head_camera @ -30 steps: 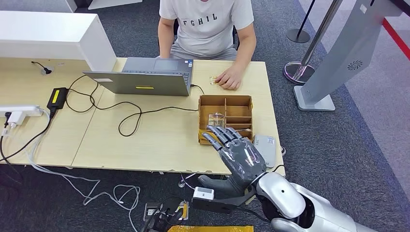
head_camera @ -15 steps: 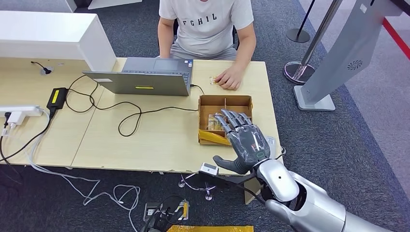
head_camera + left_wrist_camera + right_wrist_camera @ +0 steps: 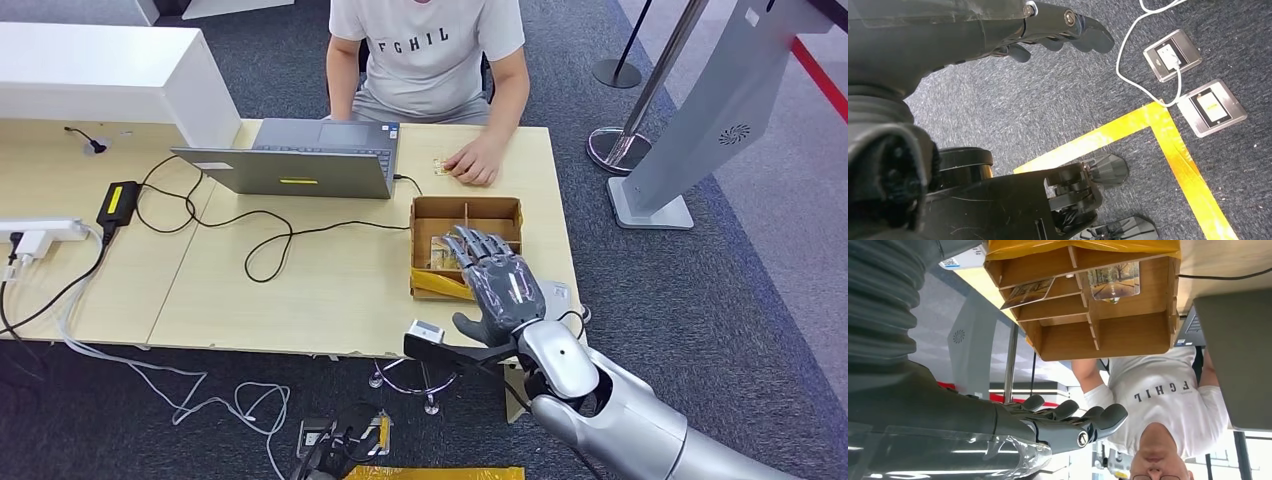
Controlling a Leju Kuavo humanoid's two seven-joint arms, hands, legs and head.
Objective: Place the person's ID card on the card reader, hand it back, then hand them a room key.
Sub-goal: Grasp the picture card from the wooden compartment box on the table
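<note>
The person's white T-shirt reads "FGHIL" across the chest. Their hand rests on the table beside a small card, too small to read. The right hand hovers over the near end of the divided wooden box, fingers spread apart and holding nothing. It hides most of the box's near compartments; picture-printed room key cards lie in there. The left hand hangs above the carpet, fingers extended and holding nothing.
</note>
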